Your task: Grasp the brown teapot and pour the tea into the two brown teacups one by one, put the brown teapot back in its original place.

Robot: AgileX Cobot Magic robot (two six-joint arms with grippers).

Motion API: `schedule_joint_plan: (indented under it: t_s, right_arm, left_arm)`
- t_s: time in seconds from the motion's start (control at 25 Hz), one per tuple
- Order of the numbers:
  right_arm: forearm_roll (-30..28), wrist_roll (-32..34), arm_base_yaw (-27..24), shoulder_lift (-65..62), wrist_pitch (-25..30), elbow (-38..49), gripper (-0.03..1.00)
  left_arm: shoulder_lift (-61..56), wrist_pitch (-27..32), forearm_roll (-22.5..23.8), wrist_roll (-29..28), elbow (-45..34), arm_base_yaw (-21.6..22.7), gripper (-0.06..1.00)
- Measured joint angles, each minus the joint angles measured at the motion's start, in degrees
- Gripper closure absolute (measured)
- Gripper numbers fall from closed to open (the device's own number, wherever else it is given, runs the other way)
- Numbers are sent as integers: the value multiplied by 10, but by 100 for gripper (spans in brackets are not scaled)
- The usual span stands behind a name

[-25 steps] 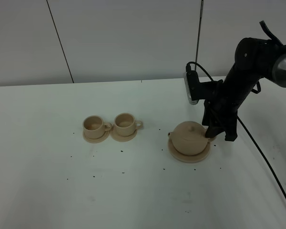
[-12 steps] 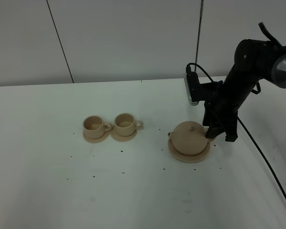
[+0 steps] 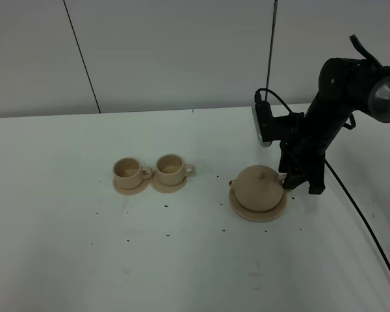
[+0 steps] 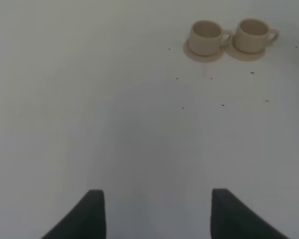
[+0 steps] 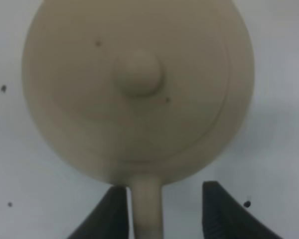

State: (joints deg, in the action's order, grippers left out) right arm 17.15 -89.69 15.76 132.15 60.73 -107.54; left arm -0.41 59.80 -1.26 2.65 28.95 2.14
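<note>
1. handle (image 5: pixel 147 211): the right gripper (image 5: pixel 164 191) straddles it with jaws apart, not clamped. one finger looks hard against the handle and the other stands off with a gap. risk: an off-centre close shoves the handle sideways and twists the pot before the grip bites.
2. grip depth: only the fingertips show beside the handle in the wrist view. my guess is that a shallow pinch on smooth ceramic lets the brown teapot (image 5: pixel 139 114) swing spout-down once lifted.
3. lid (image 5: pixel 138 73): domed and knobbed, with nothing holding it down. a steep pour could tip it off.
4. large saucer (image 3: pixel 247 215) under the pot: a skewed lift could drag it along and spoil the return spot.
5. nearer teacup (image 3: pixel 171 166) and farther teacup (image 3: pixel 127 170): small mouths, side by side on their own little saucers, well apart from the pot. a hasty tilt could spill onto the white table (image 3: pixel 182 260), or the spout could knock a cup.
6. left gripper (image 4: pixel 157 209): open and empty over bare table, with the cups far ahead of it. no threat from it now.
7. position: the teapot sits upright on the large saucer, right of centre in the high view. the right gripper is low on its handle side, and the spout points away from it toward the cups.
</note>
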Motion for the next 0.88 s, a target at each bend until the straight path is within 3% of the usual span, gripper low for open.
schedule_joint_plan:
  t_s: [0.28,0.64,0.88]
  right_arm:
    - [-1,0,0,0,0,0,64]
    - [-11,-2,6,0,0,0,76]
    - [-11,-2,6,0,-1,0,77]
  left_arm:
    - [0,0,0,0,0,0,41]
    - [0,0,0,0,0,0,41]
    - [0,0,0,0,0,0,41]
